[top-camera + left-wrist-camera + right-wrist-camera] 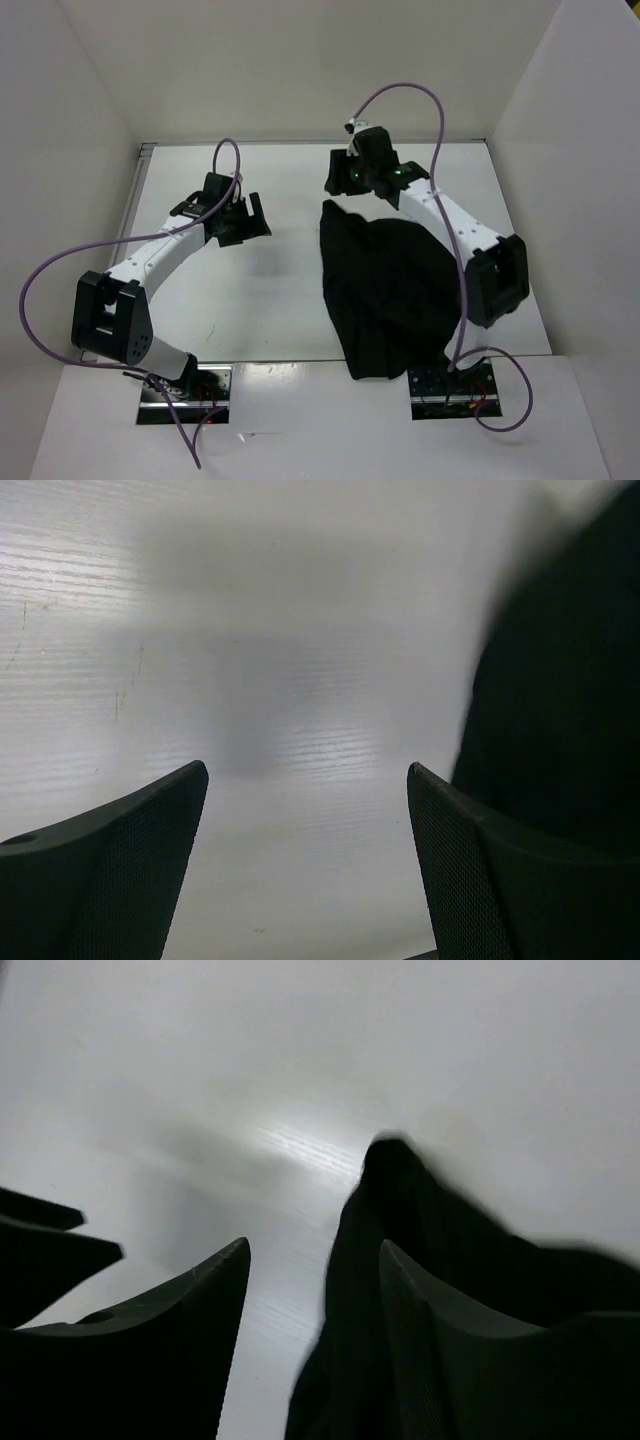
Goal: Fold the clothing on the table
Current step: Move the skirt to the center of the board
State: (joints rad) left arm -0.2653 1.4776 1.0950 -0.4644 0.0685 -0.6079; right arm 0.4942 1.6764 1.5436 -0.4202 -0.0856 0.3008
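Observation:
The black clothing (390,290) lies crumpled on the right half of the white table (260,300), reaching from mid-table to the near edge. My right gripper (338,182) hangs over its far left corner. In the right wrist view that gripper (312,1245) is open, and a raised peak of the clothing (450,1250) sits loose by the right finger (420,1300), with bare table showing between the jaws. My left gripper (255,215) hovers left of the garment. It is open (305,770) over bare table (300,630), and the clothing's edge (560,700) lies just beyond its right finger.
White walls (90,120) close in the table on the left, back and right. Purple cables (50,280) loop from both arms. Both arm bases (450,385) sit at the near edge, the right one next to the garment's near end.

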